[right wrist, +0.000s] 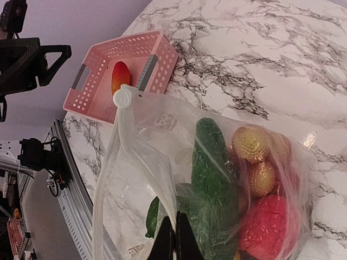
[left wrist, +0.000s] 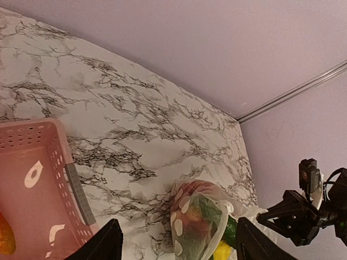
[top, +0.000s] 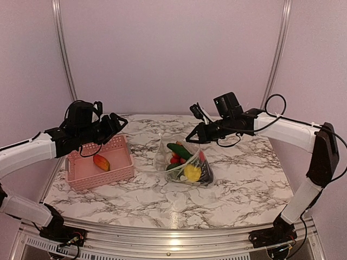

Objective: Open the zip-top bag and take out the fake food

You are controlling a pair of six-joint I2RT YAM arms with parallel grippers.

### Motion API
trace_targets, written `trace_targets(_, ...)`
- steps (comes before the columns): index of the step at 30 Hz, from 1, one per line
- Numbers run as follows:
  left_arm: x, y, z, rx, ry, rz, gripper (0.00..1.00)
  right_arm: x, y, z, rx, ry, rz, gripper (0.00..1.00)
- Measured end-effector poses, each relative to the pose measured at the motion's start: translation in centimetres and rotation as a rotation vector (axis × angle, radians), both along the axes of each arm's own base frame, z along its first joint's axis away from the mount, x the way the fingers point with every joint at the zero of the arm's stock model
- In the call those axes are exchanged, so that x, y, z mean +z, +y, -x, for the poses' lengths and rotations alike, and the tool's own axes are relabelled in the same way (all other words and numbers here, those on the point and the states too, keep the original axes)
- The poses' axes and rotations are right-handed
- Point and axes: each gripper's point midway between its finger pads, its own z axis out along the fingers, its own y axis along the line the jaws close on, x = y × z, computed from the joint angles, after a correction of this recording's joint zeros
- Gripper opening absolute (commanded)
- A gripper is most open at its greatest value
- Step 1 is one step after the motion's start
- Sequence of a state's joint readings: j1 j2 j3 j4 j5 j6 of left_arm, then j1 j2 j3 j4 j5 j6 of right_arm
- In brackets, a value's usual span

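- Your right claw (right wrist: 174, 234) has its fingers together, pinching a fold of the zip-top bag (top: 184, 162). The plastic bunches round the tips, so you cannot see exactly where they bite.
- The bag sits near the middle of the table (top: 244, 184), its top held up by that claw. Whether the zip seam is parted you cannot tell from any view.
- Most of the fake food (top: 191, 172) is inside the bag: green, red and yellow pieces show. The creased film blurs the ones low down.
- A white round tab (right wrist: 123, 98) shows at one upper corner of the bag.
- Your left claw (left wrist: 179, 222) stands wide apart with nothing in it, above the pink basket (top: 122, 169). Its wrist view cuts both fingers off at the bottom edge.
- One orange-red piece (top: 101, 162) lies in the basket. The left wrist view catches only a sliver of it.
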State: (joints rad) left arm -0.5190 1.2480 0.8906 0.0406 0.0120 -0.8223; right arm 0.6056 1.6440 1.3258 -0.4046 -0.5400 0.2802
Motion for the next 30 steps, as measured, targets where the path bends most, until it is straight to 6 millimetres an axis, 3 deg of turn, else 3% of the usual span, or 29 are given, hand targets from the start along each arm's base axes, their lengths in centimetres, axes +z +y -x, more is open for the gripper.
trace_targets(4, 1.1, -5.9, 2.2, -0.129, -0.005, 0.058, 0.70, -0.6, 0.2, -0.2, 0.002, 0.013, 0.005, 0.00)
trace_targets(12, -1.1, -15.8, 4.5, -0.273, 0.108, 0.111, 0.64, -0.3, 1.2, -1.1, 0.002, 0.009, 0.002, 0.00)
trace_targets(15, -1.9, -18.4, 5.2, -0.296, 0.153, 0.132, 0.58, 0.2, 1.7, -1.7, -0.005, -0.005, -0.004, 0.00)
trace_targets(19, -3.4, -20.3, 5.9, -0.292, 0.226, 0.165, 0.54, 0.6, 2.0, -1.9, -0.012, -0.012, -0.010, 0.00)
trace_targets(30, -8.1, -22.6, 4.6, -0.183, 0.413, 0.216, 0.60, 0.6, 2.8, -1.2, 0.003, -0.012, -0.009, 0.00)
